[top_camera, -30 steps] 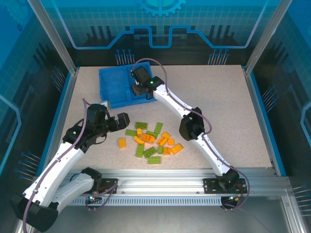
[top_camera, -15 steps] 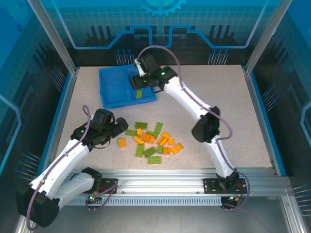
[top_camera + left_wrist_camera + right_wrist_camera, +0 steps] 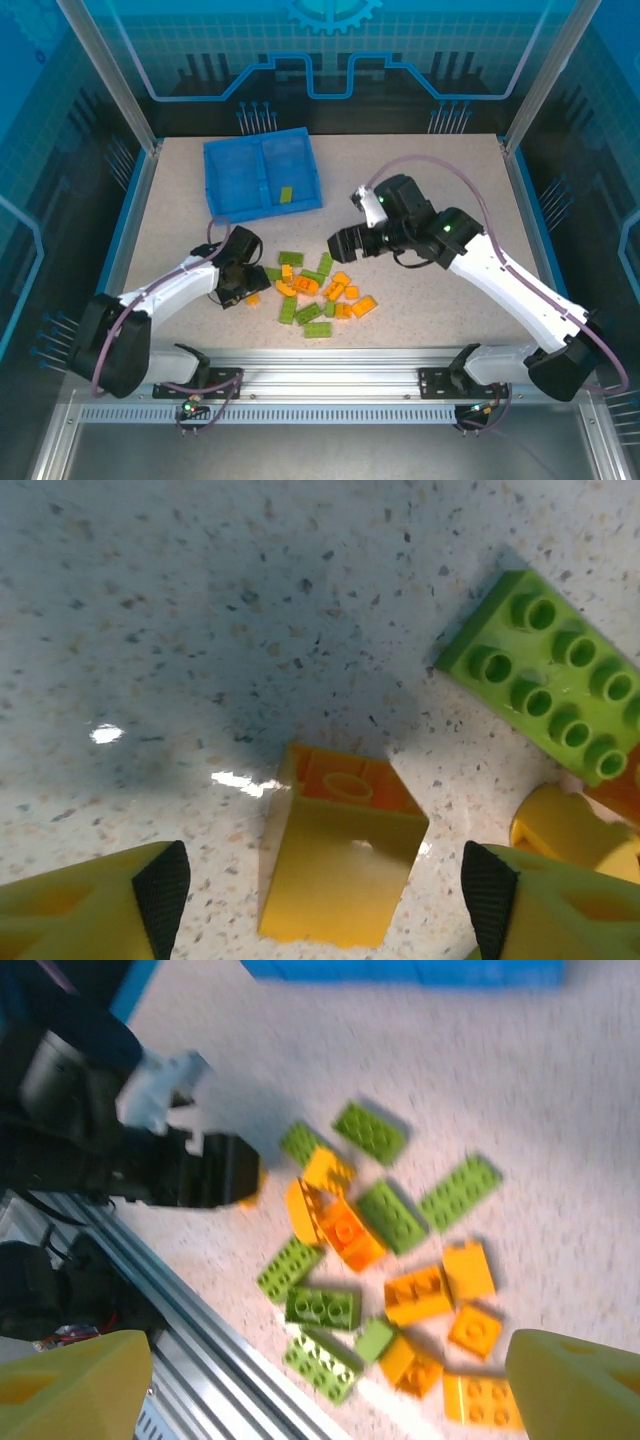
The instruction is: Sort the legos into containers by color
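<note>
The blue tray (image 3: 240, 185) stands at the back left, with one lime green brick (image 3: 286, 193) in its right compartment. Orange and green legos (image 3: 318, 292) lie scattered at mid-table. My left gripper (image 3: 243, 288) is low at the pile's left end, open around an orange brick (image 3: 340, 855) lying on its side; both pads stand clear of it. A green studded brick (image 3: 545, 685) lies just beyond. My right gripper (image 3: 343, 243) hangs open and empty above the pile's right side; several bricks (image 3: 390, 1260) spread out below it in the right wrist view.
The aluminium rail (image 3: 330, 378) runs along the near edge, close to the pile's front bricks (image 3: 320, 1365). My left arm's dark wrist (image 3: 190, 1170) sits beside the pile's left end. The tray's edge (image 3: 400, 970) is at the far side.
My right arm swung away from the tray to above the pile, leaving a green brick in the right compartment. My left gripper dropped forward around the leftmost orange brick.
</note>
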